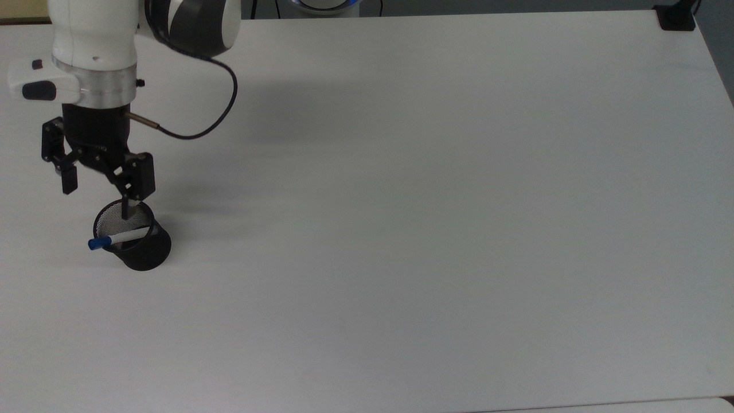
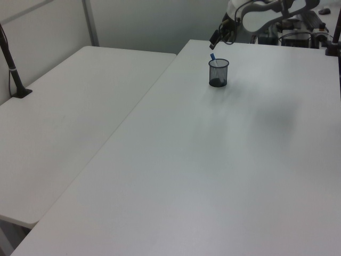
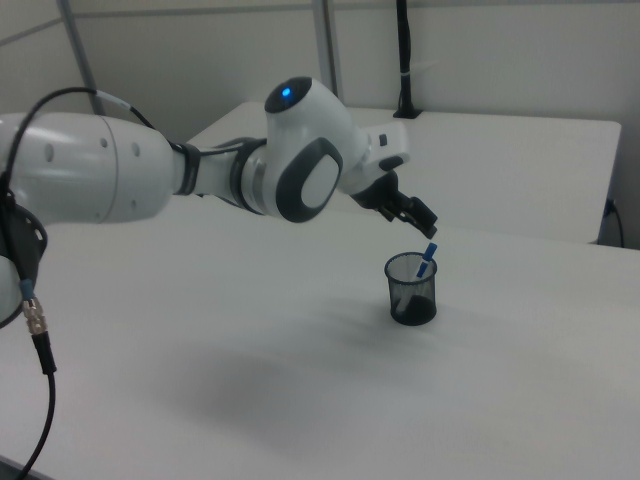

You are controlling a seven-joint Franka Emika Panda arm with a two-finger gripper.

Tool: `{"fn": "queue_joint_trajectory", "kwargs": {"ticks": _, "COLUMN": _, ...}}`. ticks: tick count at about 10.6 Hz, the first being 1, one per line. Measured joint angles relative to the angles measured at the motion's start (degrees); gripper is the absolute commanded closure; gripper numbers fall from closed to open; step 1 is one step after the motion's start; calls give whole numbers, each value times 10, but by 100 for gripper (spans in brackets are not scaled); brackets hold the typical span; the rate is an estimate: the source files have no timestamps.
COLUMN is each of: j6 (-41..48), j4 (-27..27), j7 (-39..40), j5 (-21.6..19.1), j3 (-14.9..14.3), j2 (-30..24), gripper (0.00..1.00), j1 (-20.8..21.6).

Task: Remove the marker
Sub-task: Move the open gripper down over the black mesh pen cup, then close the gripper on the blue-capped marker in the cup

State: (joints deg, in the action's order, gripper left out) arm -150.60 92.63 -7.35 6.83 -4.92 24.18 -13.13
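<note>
Black mesh forms the cup (image 1: 137, 244) standing on the white bench (image 1: 401, 229), far toward the top view's left. No brand, label or writing can be read on it, on the pen or on my arm.

Going left to right in the top view: my end effector (image 1: 97, 198) hangs just above and behind the cup, released, its two black fingers spread wide and gripping nothing. One finger sits out past the cup's left side over bare bench; the other finger (image 1: 127, 209) overlaps the cup's rim as seen from above, but whether it touches the mesh I cannot tell. A black cable (image 1: 200, 126) loops from my wrist out to the right.

The marker (image 1: 117, 238) stands in the cup, tilted, its white barrel crossing the opening and its blue cap poking out over the rim toward the top view's left. My fingers are apart from it.

In the left view the cup (image 2: 218, 72) stands far back on the bench, the marker's blue cap (image 2: 212, 56) rising above its rim, with my end effector (image 2: 218, 36) just above it.

In the right view my white arm (image 3: 200, 170) reaches in from the left, the end effector (image 3: 412, 215) hovers just over the cup (image 3: 411, 288), and the marker (image 3: 427, 262) leans against the rim on the right view's right, cap up.
</note>
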Motion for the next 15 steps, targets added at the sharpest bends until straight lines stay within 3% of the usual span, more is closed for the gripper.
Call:
{"fn": "queue_joint_trajectory", "kwargs": {"ticks": 2, "j6": -62, "j4": 0, "j7": -2, "j5": 0, "j3": 0, "j2": 25, "gripper": 0, "j1": -11}}
{"fn": "queue_joint_trajectory", "kwargs": {"ticks": 9, "j6": -141, "j4": 0, "j7": -22, "j5": 0, "j3": 0, "j2": 83, "gripper": 14, "j1": -27}}
{"fn": "queue_joint_trajectory", "kwargs": {"ticks": 10, "j6": -158, "j4": -1, "j7": -35, "j5": 0, "j3": 0, "j2": 91, "gripper": 21, "j1": -27}}
{"fn": "queue_joint_trajectory", "kwargs": {"ticks": 14, "j6": -168, "j4": -7, "j7": -45, "j5": 0, "j3": 2, "j2": 98, "gripper": 81, "j1": -25}}
{"fn": "queue_joint_trajectory", "kwargs": {"ticks": 15, "j6": -168, "j4": -8, "j7": -45, "j5": 0, "j3": 3, "j2": 98, "gripper": 87, "j1": -24}}
